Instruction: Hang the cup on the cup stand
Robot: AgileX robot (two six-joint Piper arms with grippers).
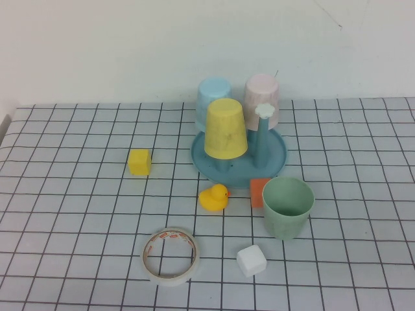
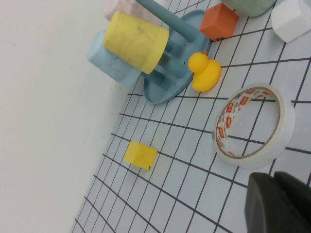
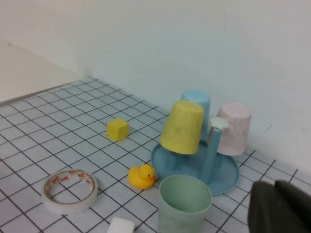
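Nearest lay a tape roll [image 1: 170, 255] and a white cube [image 1: 251, 260] on the worktop [image 1: 78, 214]. Farther back, the yellow cup [image 1: 225, 128] hung upside down on a post of the blue cup stand [image 1: 275, 157]. Left hand [image 2: 282, 206] and right hand [image 3: 282, 208], both closed and empty, hovered on the near side

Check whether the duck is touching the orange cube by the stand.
Apart. The high view shows a strip of table between the duck and the orange cube; the left wrist view shows a gap too.
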